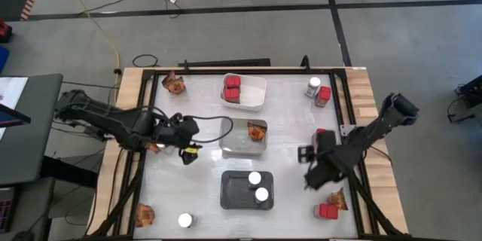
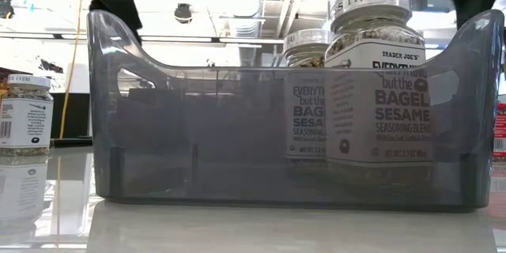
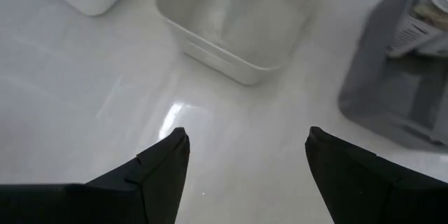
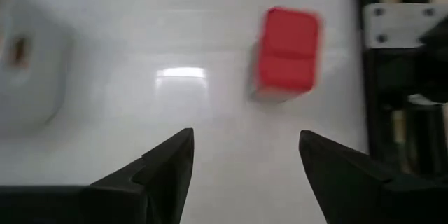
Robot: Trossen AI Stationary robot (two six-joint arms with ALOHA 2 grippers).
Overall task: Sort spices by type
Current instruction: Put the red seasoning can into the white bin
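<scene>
Here, both arms hover over the counter (image 1: 203, 188) with jaws spread and empty: the left gripper (image 3: 245, 154) beside the clear tray (image 1: 245, 137), the right gripper (image 4: 245, 157) near a red container (image 4: 287, 50). Spices lie scattered at the counter's corners; two jars (image 1: 258, 186) sit in the dark grey tray (image 1: 230, 192).

Red box (image 4: 288, 50) blurred; clear tray (image 3: 238, 24) cut off

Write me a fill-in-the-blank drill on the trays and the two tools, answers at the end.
1. The dark grey tray holds ____ jars with white lids.
2. The white tray holds only ____ containers.
3. The single item in the clear tray is an orange-brown ____.
4. The left tool and right tool are both ____, holding nothing.

Answers: two; red; packet; open
</scene>
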